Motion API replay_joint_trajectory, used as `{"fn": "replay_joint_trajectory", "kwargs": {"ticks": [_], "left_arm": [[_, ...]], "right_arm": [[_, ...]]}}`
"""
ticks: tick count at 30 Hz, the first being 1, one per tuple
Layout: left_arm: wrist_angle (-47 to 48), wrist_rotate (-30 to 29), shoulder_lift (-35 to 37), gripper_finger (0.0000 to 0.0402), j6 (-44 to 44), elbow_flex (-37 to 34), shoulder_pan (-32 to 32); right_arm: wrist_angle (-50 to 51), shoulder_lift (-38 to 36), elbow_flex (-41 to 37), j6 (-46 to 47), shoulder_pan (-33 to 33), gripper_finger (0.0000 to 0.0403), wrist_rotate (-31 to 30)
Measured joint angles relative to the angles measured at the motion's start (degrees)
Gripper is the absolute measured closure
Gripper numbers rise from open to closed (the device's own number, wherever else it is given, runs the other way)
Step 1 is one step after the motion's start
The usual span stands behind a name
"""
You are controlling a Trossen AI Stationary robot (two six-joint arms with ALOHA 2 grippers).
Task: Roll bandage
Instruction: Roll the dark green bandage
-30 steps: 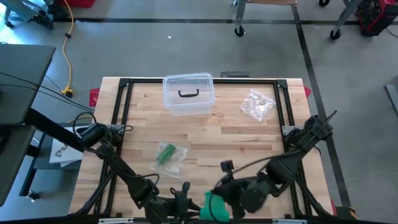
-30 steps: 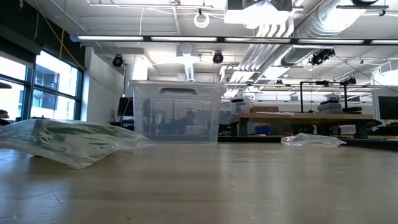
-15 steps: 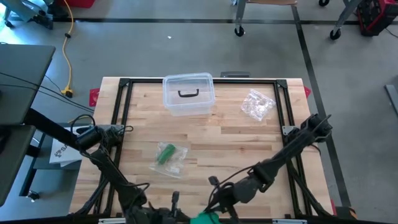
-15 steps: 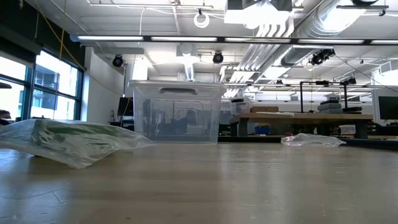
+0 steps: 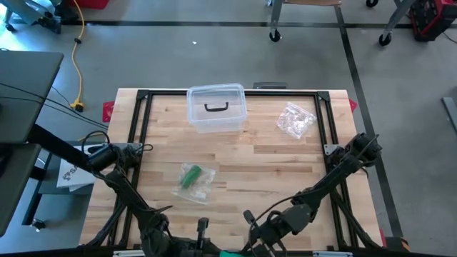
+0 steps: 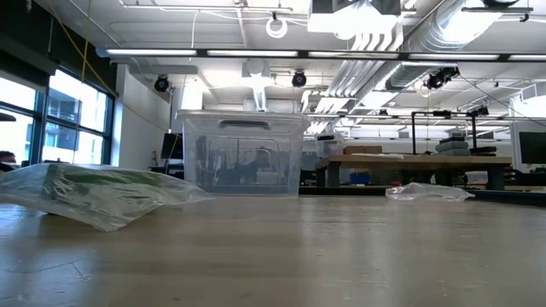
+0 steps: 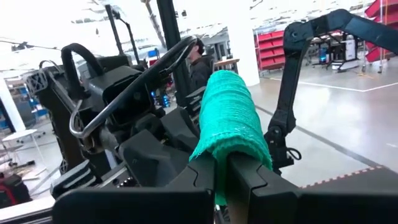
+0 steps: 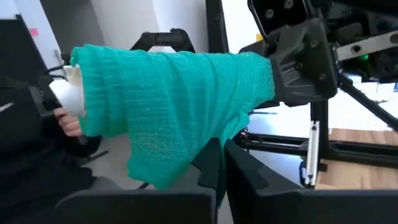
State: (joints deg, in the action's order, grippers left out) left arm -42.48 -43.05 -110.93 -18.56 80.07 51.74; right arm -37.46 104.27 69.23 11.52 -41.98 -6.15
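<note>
Since a second ago both arms have drawn back toward the near edge of the table [image 5: 285,164], carrying the green bandage [image 5: 230,253] from just inside that edge to right at it, where only a sliver shows from above. The left gripper [image 7: 221,180] has its jaws clamped together on one end of the roll itself, and the right gripper [image 8: 219,168] is likewise pinched on the loose cloth under the roll [image 8: 168,106]; holding it between them in the air, off the wood, looks meant to let one arm turn the roll while the other keeps the strip taut. Measured from the near edge, the bagged green roll [image 5: 193,178] lies a little way in, and the clear box [image 5: 216,107] and crumpled clear bag [image 5: 296,119] sit well off at the far side, so the middle offers free room.
</note>
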Motion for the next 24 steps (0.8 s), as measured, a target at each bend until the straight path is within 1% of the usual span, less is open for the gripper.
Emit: {"fn": "replay_joint_trajectory", "kwargs": {"ticks": [2,7,10,12,16,18,19,22,24], "left_arm": [[0.1,0.1,0.0,0.0396,0.3,0.0,0.0],[0.0,0.2,0.1,0.0396,1.3,0.0,0.0],[-0.6,0.0,0.1,0.0396,2.4,0.0,0.0],[-0.9,-0.4,0.1,0.0396,3.9,0.0,0.0],[-2.1,-5.2,0.1,0.0396,5.8,0.0,-0.1],[-4.6,-7.3,0.1,0.0396,6.4,0.1,0.0],[-5.8,-8.4,0.2,0.0396,6.5,0.2,0.1],[-9.7,-9.2,0.3,0.0396,6.0,0.2,0.1],[-12.1,-9.6,0.2,0.0396,6.0,0.2,0.0]], "right_arm": [[0.7,0.0,0.0,0.5,0.1,0.0371,0.6],[2.3,-0.2,0.0,-0.2,0.5,0.0287,1.0],[7.8,-2.2,0.0,-4.6,0.9,0.0244,-0.5],[13.5,-4.6,0.0,-8.2,0.8,0.0229,-5.0],[25.3,-9.7,0.0,-14.5,-0.8,0.0223,-18.6],[29.9,-11.9,-0.1,-17.9,-2.1,0.0222,-24.8],[31.3,-12.7,-0.1,-19.1,-2.7,0.0222,-27.1],[35.3,-14.5,-0.1,-22.7,-4.9,0.0222,-34.1],[36.3,-14.8,-0.1,-26.3,-6.6,0.0222,-37.3]]}}
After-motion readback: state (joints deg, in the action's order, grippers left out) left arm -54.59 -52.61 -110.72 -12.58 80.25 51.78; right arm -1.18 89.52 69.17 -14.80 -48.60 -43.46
